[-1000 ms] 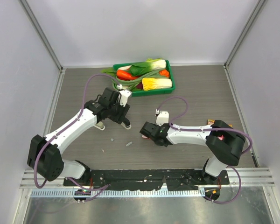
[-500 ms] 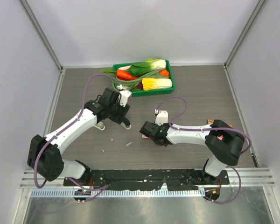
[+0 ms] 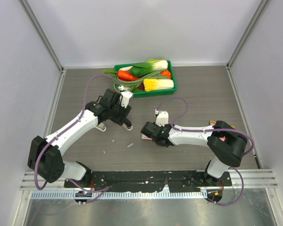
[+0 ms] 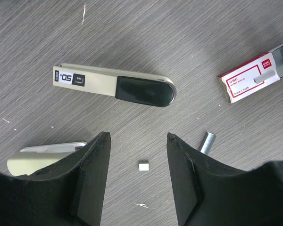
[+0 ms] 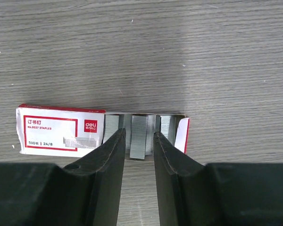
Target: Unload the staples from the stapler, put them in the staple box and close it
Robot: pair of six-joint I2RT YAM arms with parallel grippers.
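The stapler, pale metal with a black end, lies flat on the table ahead of my left gripper, which is open and empty above it. In the top view my left arm hides all but its black end. Loose staples lie on the table: a short grey strip and a tiny piece between the left fingers. My right gripper is narrowly open, its jaws either side of a staple strip sticking out of the open red-and-white box.
A plain beige-grey stapler lies beside the left finger. A green tray of toy vegetables stands at the back. Another grey bit lies near the front. Walls enclose the table on three sides.
My right gripper has crept slightly left and further from the base, toward the staple box. The left arm has not moved.
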